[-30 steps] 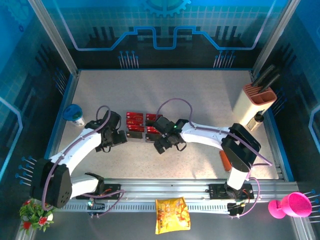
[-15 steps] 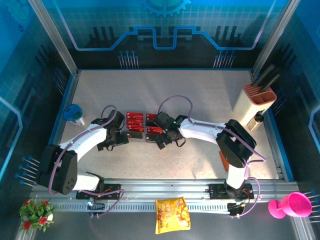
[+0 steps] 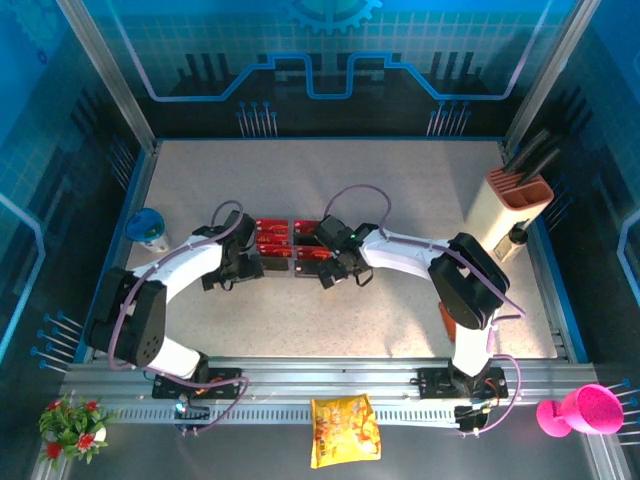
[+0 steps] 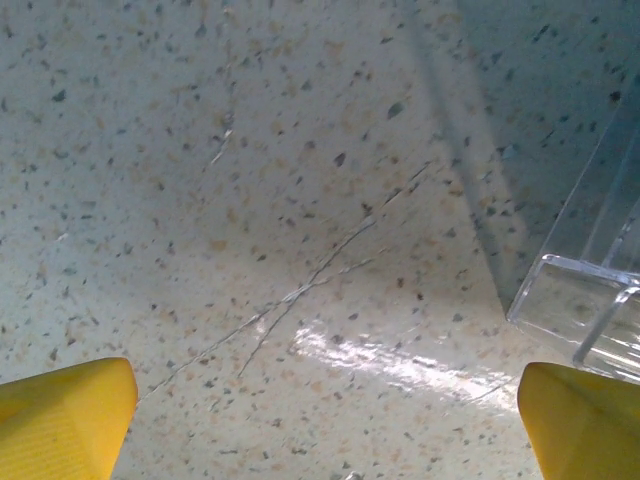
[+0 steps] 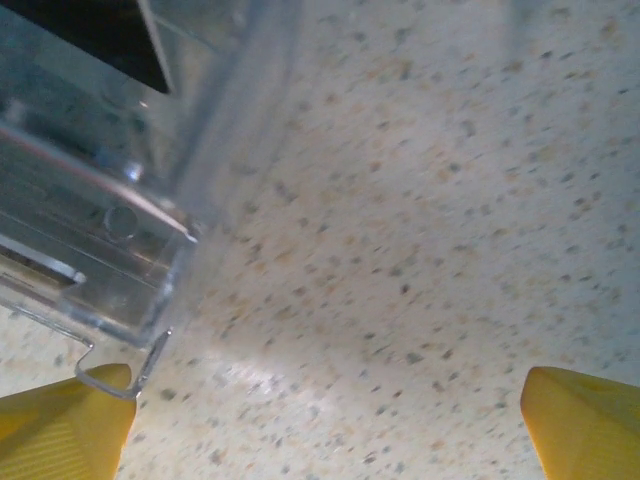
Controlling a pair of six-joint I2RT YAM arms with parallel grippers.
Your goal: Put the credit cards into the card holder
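Note:
Red credit cards [image 3: 271, 235] with black bands stand in two clear plastic racks [image 3: 303, 252] at the table's middle. My left gripper [image 3: 244, 266] sits just left of the racks, its yellow fingertips [image 4: 62, 415] wide open over bare table, with a clear rack corner [image 4: 590, 300] at the right. My right gripper [image 3: 338, 266] is at the racks' right side, open too; a rack wall [image 5: 95, 230] fills the upper left above its left fingertip [image 5: 65, 430]. An orange sliver peeks out beside the right arm's base.
A blue cup [image 3: 147, 228] stands at the left edge. A knife block [image 3: 512, 205] is at the right rear. A yellow snack bag [image 3: 343, 430], a pink cup [image 3: 580, 410] and a flower pot [image 3: 70, 425] lie off the table's front rail.
Both grippers have moved away from the front edge and to the right, on either side of the card racks. Both stayed open.

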